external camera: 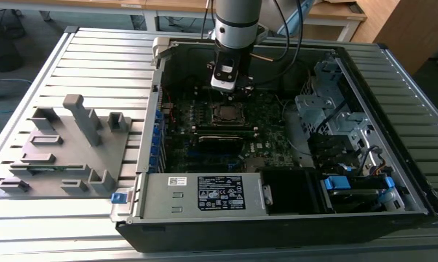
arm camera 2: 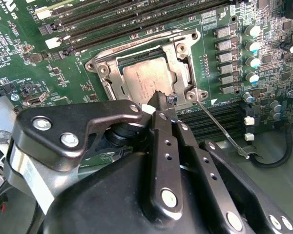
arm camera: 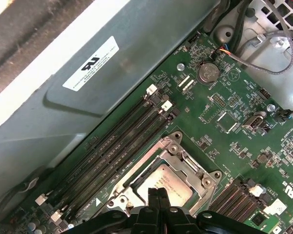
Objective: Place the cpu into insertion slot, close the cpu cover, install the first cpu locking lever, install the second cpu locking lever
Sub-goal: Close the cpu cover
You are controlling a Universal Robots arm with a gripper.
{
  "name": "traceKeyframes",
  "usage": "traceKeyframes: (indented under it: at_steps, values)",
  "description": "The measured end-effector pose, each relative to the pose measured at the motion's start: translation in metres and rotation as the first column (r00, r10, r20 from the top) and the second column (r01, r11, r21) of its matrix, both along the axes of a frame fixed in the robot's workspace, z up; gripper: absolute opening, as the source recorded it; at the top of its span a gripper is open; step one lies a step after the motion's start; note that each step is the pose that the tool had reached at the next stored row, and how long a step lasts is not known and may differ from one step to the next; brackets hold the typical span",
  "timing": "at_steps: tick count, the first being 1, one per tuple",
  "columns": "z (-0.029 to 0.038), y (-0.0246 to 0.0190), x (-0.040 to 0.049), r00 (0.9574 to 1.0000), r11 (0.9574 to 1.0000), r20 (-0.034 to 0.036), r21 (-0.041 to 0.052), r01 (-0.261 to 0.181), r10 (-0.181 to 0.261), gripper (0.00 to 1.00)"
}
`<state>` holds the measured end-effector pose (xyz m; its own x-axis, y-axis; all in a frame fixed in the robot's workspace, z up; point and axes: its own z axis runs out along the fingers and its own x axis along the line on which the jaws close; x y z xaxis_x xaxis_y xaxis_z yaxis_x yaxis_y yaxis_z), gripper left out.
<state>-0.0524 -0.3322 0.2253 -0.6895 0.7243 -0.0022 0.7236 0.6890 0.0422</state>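
Fingers (arm camera 2: 162, 111) pressed together, tips at the cpu cover (arm camera 2: 104, 71) edge. Just beyond: the cpu (arm camera 2: 144, 80) under that closed cover.

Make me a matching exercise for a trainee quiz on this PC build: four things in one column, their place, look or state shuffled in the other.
1. chip
2. cover
3. claw
4. coin battery

A. round and silvery, on the green board
B. thin metal frame lying round the chip
C. shut, tips at the frame's edge
D. dull grey square inside the frame

Pairs: 1-D, 2-B, 3-C, 4-A
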Motion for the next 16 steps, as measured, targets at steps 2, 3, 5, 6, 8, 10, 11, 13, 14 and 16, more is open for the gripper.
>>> traceKeyframes:
  at_steps: [2,3,5,6,8,10,11,13,14,16]
  values:
    - [0.0000,0.0000,0.0000,1.0000,1.0000,0.0000,0.0000,0.000,0.000,0.10]
    - [0.0000,0.0000,0.0000,1.0000,1.0000,0.0000,0.0000,0.000,0.000,0.10]
    - [0.0000,0.0000,0.0000,1.0000,1.0000,0.0000,0.0000,-0.003,0.003,0.10]
    - [0.0000,0.0000,0.0000,1.0000,1.0000,0.0000,0.0000,-0.007,0.007,0.10]
    - [0.0000,0.0000,0.0000,0.9998,0.9998,0.0000,0.0000,-0.018,0.018,0.10]
    - [0.0000,0.0000,0.0000,0.9997,0.9997,0.0000,0.0000,-0.024,0.024,0.10]
    - [0.0000,0.0000,0.0000,0.9997,0.9997,0.0000,0.0000,-0.024,0.024,0.10]
    - [0.0000,0.0000,0.0000,0.9997,0.9997,0.0000,0.0001,-0.024,0.024,0.10]
    - [0.0000,0.0000,0.0000,0.9997,0.9997,0.0000,0.0000,-0.024,0.024,0.10]
    - [0.0000,0.0000,0.0000,0.9997,0.9997,0.0000,0.0000,-0.026,0.026,0.10]
